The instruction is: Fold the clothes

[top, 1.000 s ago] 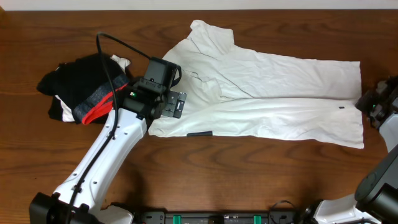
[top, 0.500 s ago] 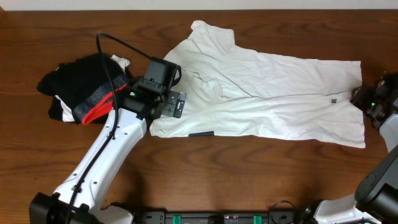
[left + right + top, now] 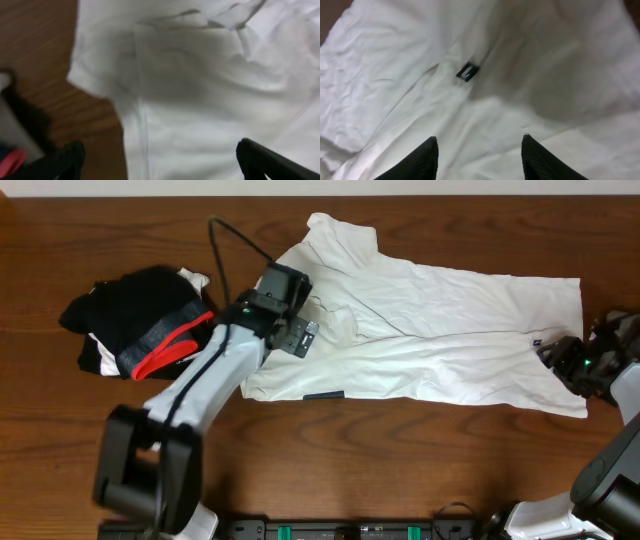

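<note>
White T-shirt (image 3: 450, 330) on table (image 3: 400, 470) beside black garments (image 3: 130, 320)

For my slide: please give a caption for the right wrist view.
Right gripper, jaws apart, poised over the white T-shirt near a small black mark.

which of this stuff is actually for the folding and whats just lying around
For the job:
- white T-shirt, lying flat across the middle of the table

Just lying about:
- black garments with a grey-and-red band, heaped at the table's left end, apart from the shirt
</note>
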